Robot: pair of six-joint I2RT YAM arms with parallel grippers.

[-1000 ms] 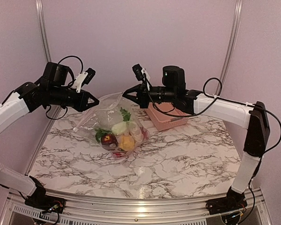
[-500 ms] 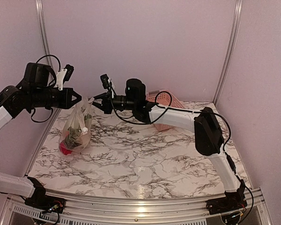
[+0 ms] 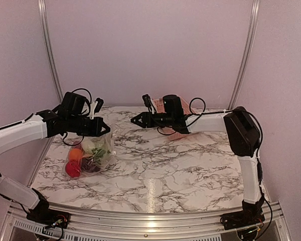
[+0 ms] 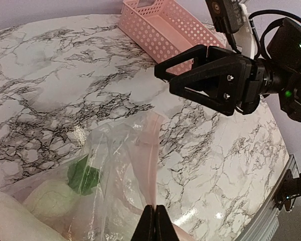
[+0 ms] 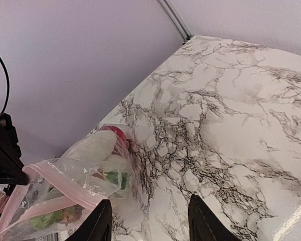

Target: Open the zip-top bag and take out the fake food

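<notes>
The zip-top bag [image 3: 93, 153] sags at the left of the table, clear and crinkly, with a pink zip strip [image 4: 146, 150]. Inside is the fake food [image 3: 75, 160]: orange, red, pale and green leafy pieces [image 5: 98, 150]. My left gripper [image 3: 106, 129] is shut on the zip strip at the bag's top [image 4: 151, 223]. My right gripper [image 3: 133, 120] hangs open to the right of the bag, apart from it, with nothing between its fingers [image 5: 149, 221]. In the left wrist view the right gripper [image 4: 165, 81] faces the bag from across a gap.
A pink perforated basket [image 4: 160, 25] stands at the back of the marble table [image 3: 190, 165], behind the right arm [image 3: 210, 120]. Walls close in at the left and back.
The right gripper has let go of the bag and drawn back to the right. The left arm has lowered the bag toward the table and moved it slightly right.
</notes>
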